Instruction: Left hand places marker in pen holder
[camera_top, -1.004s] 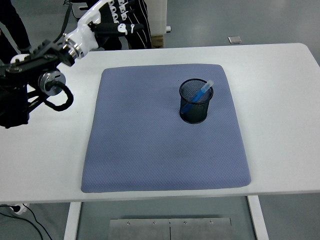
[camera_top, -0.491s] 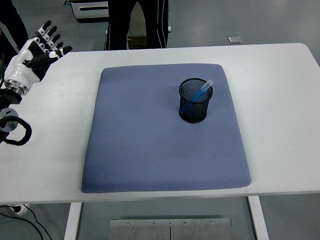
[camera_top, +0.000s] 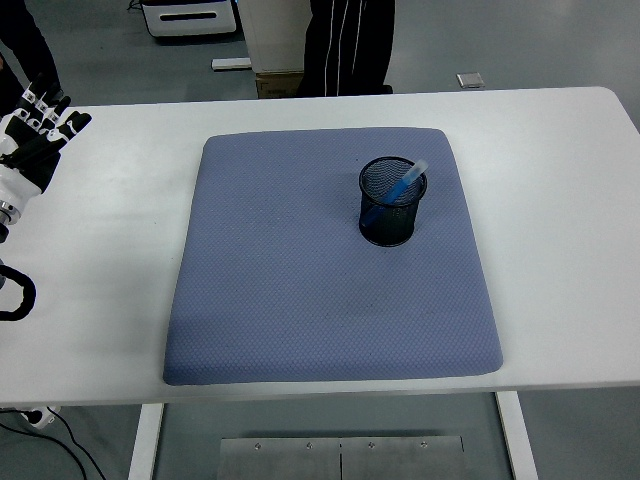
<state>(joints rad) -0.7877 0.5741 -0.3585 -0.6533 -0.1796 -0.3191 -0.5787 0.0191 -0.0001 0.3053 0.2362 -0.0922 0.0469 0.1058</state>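
A blue marker with a pale cap stands tilted inside the black mesh pen holder, its cap leaning over the right rim. The holder sits upright on the right half of the blue-grey mat. My left hand is at the far left edge of the table, well away from the holder, with its white-and-black fingers spread and nothing in them. The right arm does not show.
The white table extends around the mat on all sides. A person's dark trouser legs stand behind the far edge, beside a cardboard box. A black cable loop hangs at the left edge.
My left arm has drawn back to the left and toward the table's left edge, leaving most of the frame. The person behind the table has shifted to the right. Marker and holder have not moved.
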